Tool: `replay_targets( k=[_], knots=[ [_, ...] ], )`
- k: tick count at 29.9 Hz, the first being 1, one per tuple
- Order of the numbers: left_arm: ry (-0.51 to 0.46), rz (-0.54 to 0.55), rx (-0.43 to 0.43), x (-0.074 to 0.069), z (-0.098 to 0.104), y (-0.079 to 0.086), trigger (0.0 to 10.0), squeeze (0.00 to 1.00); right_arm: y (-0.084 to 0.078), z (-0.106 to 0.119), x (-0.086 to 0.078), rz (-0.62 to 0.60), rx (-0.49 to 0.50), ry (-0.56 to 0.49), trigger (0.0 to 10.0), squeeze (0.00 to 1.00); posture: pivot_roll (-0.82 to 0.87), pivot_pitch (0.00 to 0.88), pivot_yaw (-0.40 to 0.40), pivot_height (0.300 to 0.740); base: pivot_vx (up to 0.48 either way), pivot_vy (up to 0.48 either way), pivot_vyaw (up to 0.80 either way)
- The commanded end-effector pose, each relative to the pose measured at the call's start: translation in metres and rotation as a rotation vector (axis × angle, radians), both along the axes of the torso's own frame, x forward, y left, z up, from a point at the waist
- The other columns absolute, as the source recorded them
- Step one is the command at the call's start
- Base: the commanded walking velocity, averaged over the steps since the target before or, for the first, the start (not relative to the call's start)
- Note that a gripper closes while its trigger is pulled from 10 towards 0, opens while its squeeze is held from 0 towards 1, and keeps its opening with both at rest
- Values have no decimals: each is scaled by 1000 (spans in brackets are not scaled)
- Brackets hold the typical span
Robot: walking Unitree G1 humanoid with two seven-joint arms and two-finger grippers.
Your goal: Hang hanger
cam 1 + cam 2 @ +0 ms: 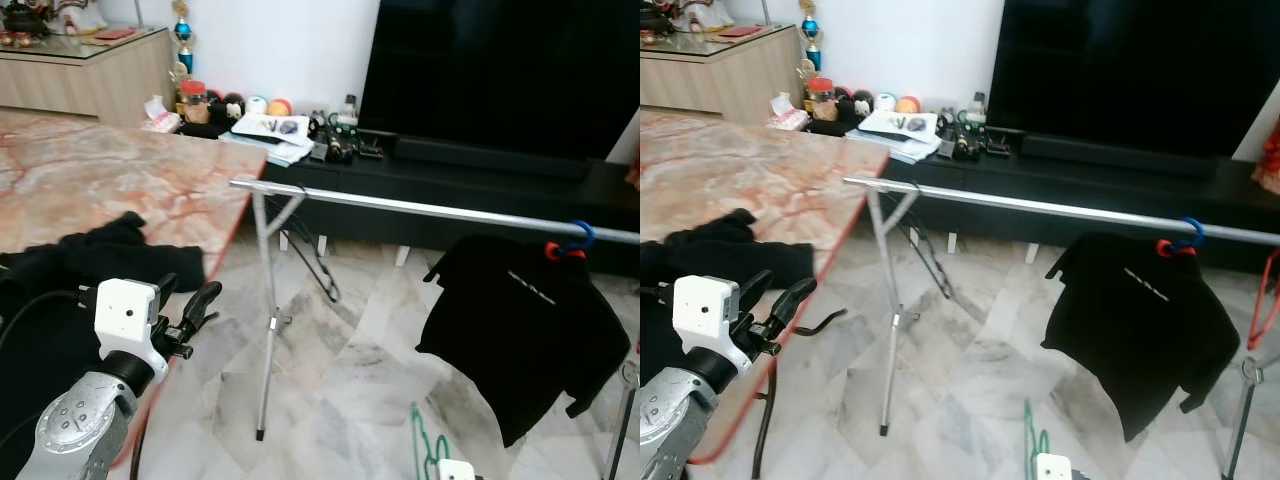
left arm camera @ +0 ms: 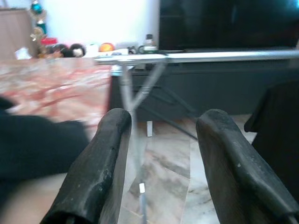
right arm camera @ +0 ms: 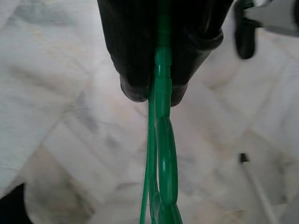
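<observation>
Right wrist view first: the right gripper (image 3: 156, 91) has its two black fingers pressed together on a green hanger (image 3: 161, 154), the plastic running straight out from between the tips over pale marble floor (image 3: 56, 93); in the left eye view that green hanger (image 1: 428, 445) pokes up low in the near foreground, right of centre, below the drying rack's silver rail (image 1: 420, 208); on that rail, far right, a black T-shirt (image 1: 520, 320) hangs from a blue and red hook (image 1: 570, 243); over on the left, the left gripper (image 1: 190, 305) sits raised at the edge of a reddish marble table (image 1: 120, 175), fingers spread apart with nothing between them; dark clothes (image 1: 100, 255) lie heaped on the table just behind it; beyond the rack, a large black television (image 1: 500, 70) stands on a low dark cabinet.
</observation>
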State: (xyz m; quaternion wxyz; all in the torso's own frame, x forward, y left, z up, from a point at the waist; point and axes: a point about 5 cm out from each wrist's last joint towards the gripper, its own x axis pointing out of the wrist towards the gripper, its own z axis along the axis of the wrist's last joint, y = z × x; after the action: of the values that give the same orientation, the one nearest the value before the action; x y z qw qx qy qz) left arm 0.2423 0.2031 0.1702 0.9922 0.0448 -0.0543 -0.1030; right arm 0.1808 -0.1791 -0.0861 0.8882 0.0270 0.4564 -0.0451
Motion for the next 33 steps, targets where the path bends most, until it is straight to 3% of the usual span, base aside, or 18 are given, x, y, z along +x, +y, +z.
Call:
replay_targets(
  k=[1, 4, 6, 8, 9, 12, 19, 22, 23, 25, 29, 30, 31, 33],
  knots=[
    [13, -27, 15, 1, -4, -6, 10000, 0, -7, 0, -2, -27, -10, 1, 10000, 0, 203, 10, -45, 740, 0, -480, 0],
    [37, -33, 30, 1, -11, -6, 10000, 0, -8, 0, -2, -28, -12, 1, 10000, 0, 197, 0, -43, 740, 0, -480, 0],
    [131, -55, 52, 0, -30, -4, 10000, 0, -10, 0, -2, -28, -15, 0, 10000, 0, 200, 0, -44, 740, 0, 0, 0],
    [148, -58, 62, 0, -33, -3, 10000, 0, -10, 0, -2, -28, -16, 0, 10000, 0, 200, 0, -44, 740, 0, 0, 0],
    [191, -52, 116, 0, -48, 2, 10000, 0, -10, 1, -2, -27, -16, -3, 10000, 0, 194, 0, -44, 740, 0, 0, 0],
    [246, -43, 170, 1, -65, 8, 10000, 0, -11, 2, 1, -24, -18, -12, 10000, 0, 191, 0, -45, 740, 0, 0, 0],
    [297, -134, 337, 9, -83, 7, 10000, 0, -15, 8, 13, 19, -45, -37, 10000, 0, 191, 1, -56, 740, 0, 0, 0],
    [301, -240, 431, 13, -88, 1, 10000, 0, -10, 14, 24, 267, -146, -39, 10000, 0, 185, 7, -59, 740, 0, 0, 0],
    [306, -307, 442, 16, -89, -3, 10000, 0, -4, 22, 39, 440, -181, -80, 10000, 0, 183, 9, -61, 740, 0, 0, 0],
    [306, -342, 460, 18, -89, -6, 10000, 0, -1, 29, 48, 528, -184, -116, 10000, 0, 183, 9, -61, 740, 0, 0, 0],
    [293, -452, 473, 24, -89, -15, 10000, 0, 5, 53, 75, 852, -203, -204, 10000, 0, 170, 16, -61, 740, 0, 0, 0],
    [293, -452, 473, 24, -89, -15, 10000, 0, 5, 53, 75, 852, -203, -204, 10000, 0, 170, 16, -61, 740, 0, 0, 0],
    [293, -493, 465, 25, -88, -19, 10000, 0, 7, 62, 83, 962, -210, -230, 10000, 0, 163, 18, -61, 740, 0, 0, 0],
    [304, -593, 458, 23, -89, -28, 10000, 0, 8, 78, 96, 1066, -172, -272, 10000, 0, 154, 25, -62, 740, 0, 0, 0]
  ],
)
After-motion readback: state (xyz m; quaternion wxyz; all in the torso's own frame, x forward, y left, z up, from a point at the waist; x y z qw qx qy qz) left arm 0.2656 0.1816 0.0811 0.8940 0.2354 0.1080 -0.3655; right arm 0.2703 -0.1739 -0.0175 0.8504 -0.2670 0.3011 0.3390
